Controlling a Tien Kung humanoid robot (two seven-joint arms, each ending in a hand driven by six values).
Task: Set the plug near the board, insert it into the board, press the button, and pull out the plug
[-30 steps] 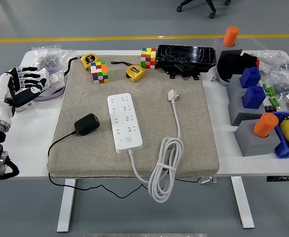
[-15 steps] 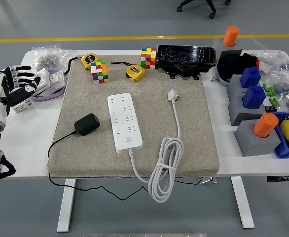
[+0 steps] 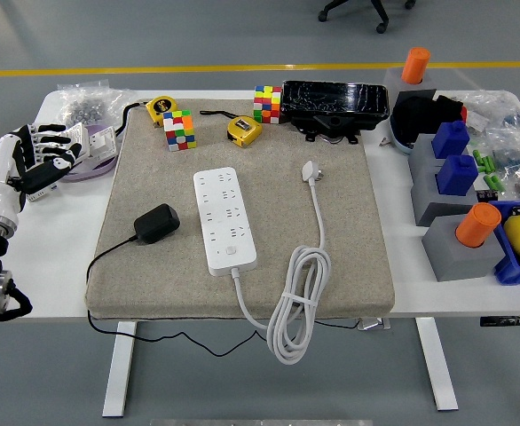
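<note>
Two hands in view: left hand [image 3: 43,158] at the left table edge, off the beige mat [image 3: 349,222], well left of the power strip [image 3: 224,219]. Fingers loosely spread, holding nothing. Right hand out of frame but for its fingertips. Black plug [image 3: 156,223] lies on the mat just left of the power strip, apart from it, its black cord [image 3: 109,257] running off the mat's left edge. Strip's own white cable [image 3: 295,302] coils at the mat's near edge right of the strip, its white plug [image 3: 311,171] lying right of the strip's far end.
</note>
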